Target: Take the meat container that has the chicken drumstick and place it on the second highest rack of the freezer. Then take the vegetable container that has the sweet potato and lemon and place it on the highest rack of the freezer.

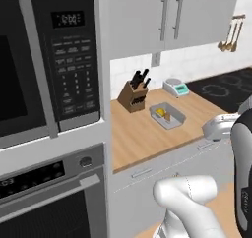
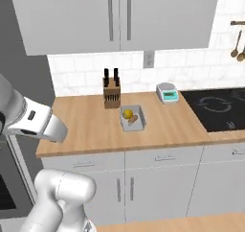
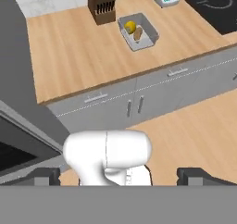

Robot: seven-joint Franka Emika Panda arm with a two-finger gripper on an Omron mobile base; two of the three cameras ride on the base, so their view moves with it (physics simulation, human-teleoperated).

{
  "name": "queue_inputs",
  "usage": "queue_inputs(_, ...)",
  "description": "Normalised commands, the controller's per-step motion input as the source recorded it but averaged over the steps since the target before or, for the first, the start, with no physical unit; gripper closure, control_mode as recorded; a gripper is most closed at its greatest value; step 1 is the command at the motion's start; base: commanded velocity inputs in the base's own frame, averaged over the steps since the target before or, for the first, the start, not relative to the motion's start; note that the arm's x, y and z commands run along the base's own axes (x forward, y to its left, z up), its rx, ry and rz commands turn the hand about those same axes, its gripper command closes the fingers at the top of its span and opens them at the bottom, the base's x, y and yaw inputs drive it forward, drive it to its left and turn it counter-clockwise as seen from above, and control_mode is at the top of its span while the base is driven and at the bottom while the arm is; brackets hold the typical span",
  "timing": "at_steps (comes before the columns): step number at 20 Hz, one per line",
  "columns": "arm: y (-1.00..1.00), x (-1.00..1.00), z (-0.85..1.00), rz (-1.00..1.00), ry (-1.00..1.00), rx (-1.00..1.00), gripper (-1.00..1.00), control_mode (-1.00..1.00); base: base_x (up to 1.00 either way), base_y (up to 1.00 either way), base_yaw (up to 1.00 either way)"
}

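A grey tray (image 2: 132,124) holding the lemon (image 2: 127,114) sits beside the knife block (image 2: 112,95).

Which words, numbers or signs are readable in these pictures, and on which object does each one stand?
None can be read with certainty.
Microwave clock display: pale digits, probably 12:00.
Microwave keypad: rows of button labels, too small to read.
Oven control panel: faint marks, unreadable.
Kitchen scale: green display, no legible digits.

Bare counter (image 2: 86,125) lies left of the vegetable container (image 2: 132,118); knife block (image 2: 112,94) crowds behind
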Motion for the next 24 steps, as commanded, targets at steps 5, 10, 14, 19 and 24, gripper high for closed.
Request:
queue_inputs(5, 0.00, 0.00, 0.00, 0.00, 0.00, 0.00, -1.00, 1.00, 0.07, 0.00, 0.55)
queue_inputs(10, 0.00, 0.00, 0.00, 0.00, 0.00, 0.00, -1.00, 1.00, 0.17, -0.16, 0.36)
queue_inputs(14, 0.00, 0.00, 0.00, 0.00, 0.00, 0.00, -1.00, 1.00, 0.43, -0.44, 0.09)
queue_inputs(19, 0.00, 0.00, 0.00, 0.00, 0.00, 0.00, -1.00, 1.00, 0.53, -0.45, 0.03)
queue_inputs(24, 0.00, 0.00, 0.00, 0.00, 0.00, 0.00, -1.00, 1.00, 0.50, -0.36, 0.01)
